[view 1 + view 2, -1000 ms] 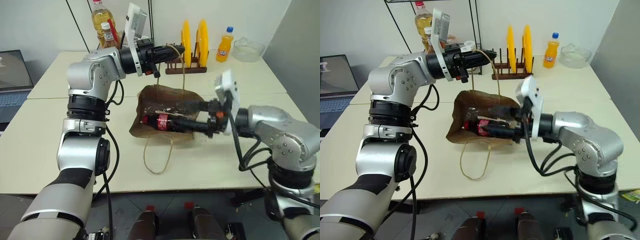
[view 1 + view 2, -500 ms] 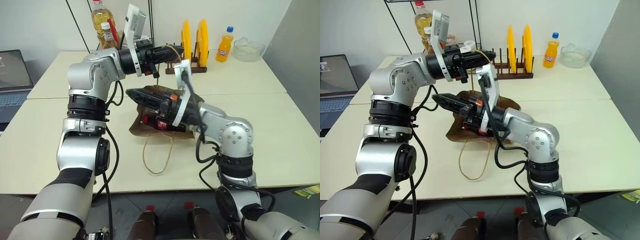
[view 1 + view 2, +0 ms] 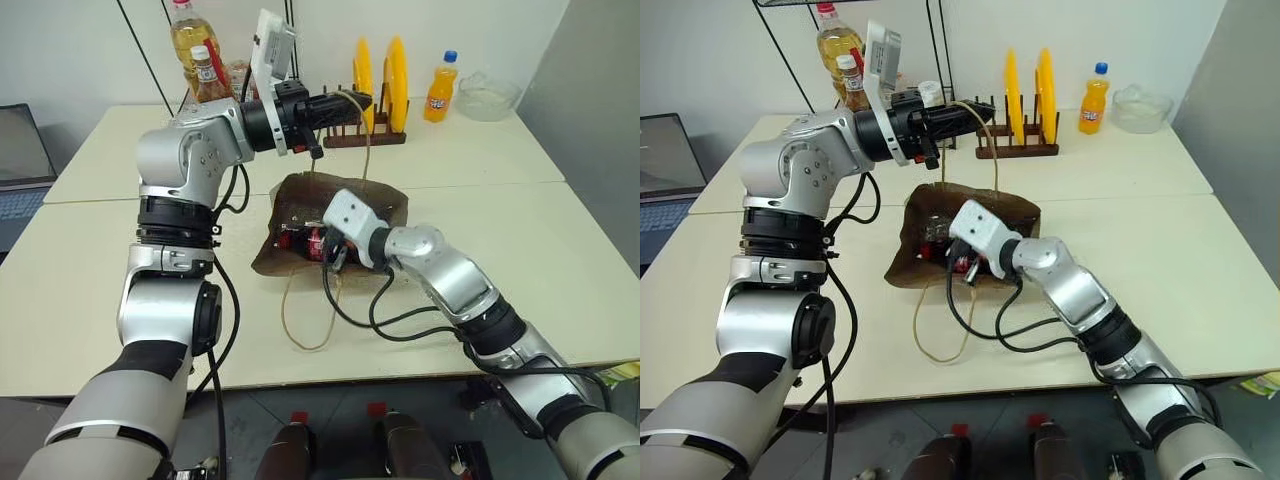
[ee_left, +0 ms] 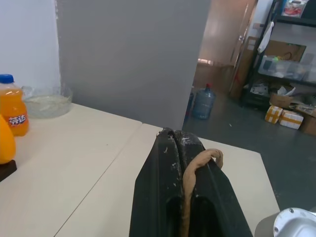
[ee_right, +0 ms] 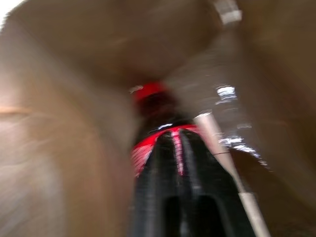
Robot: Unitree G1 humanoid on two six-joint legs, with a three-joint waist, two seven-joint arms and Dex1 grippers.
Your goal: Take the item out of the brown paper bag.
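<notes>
Red item point(image 5: 153, 106) inside brown paper bag point(image 3: 385, 200), just beyond right pincer point(image 5: 180, 148)

Silver arms with black joint rings, loose black cables, white wrist boxes, black jaws.

Head eyes look down on the table point(image 3: 560, 240); right wrist camera peers close inside the bag point(image 5: 59, 163).

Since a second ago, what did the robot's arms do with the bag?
The right gripper swung up out from the side, over the brown paper bag, then came down with its fingers reaching into the bag's open mouth toward the red item. Whether it grips the item is unclear. The left gripper stayed put, its fingers shut on one cord handle, holding the bag open. The bag stayed on the table.
</notes>
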